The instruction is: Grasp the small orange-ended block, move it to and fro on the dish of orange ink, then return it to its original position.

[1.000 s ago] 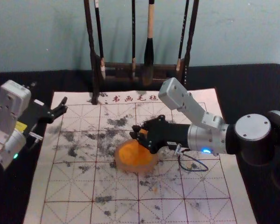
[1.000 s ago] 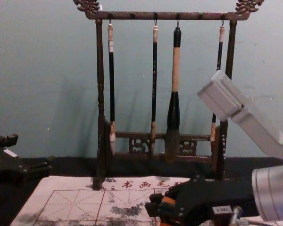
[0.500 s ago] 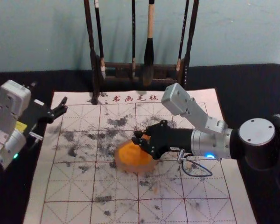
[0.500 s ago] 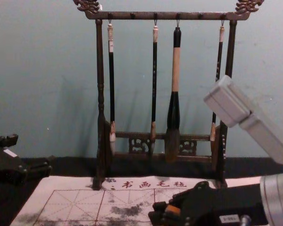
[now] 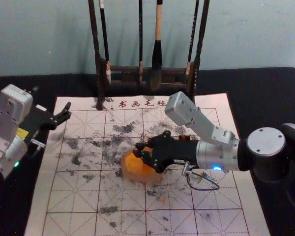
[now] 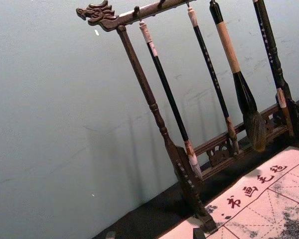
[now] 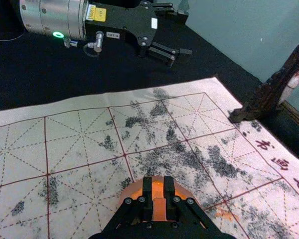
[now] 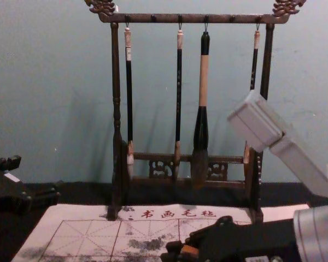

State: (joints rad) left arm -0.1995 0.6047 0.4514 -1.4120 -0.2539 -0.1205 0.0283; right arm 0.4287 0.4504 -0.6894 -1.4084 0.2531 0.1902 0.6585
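My right gripper (image 5: 139, 150) reaches in over the dish of orange ink (image 5: 132, 172) in the head view. In the right wrist view, the right gripper (image 7: 158, 183) is shut on the small orange block (image 7: 159, 209), with the round dish (image 7: 135, 190) just behind its fingertips. The block's lower end is hidden, so contact with the ink cannot be told. Orange also shows between the fingers in the chest view. At the mat's far left, my left gripper (image 5: 67, 111) is parked and open; its fingertips show at the edge of the left wrist view (image 6: 154, 234).
A grid-lined mat (image 5: 123, 196) with dark ink smudges lies under the dish. Behind it stands a wooden rack (image 5: 99, 73) with several hanging brushes (image 5: 157, 54). A small brown-orange item (image 5: 185, 137) shows just beyond the right gripper's body.
Over the dish, my right gripper has shifted toward the near side, lately also a little to the left, with the block still held. The left arm has stayed still.
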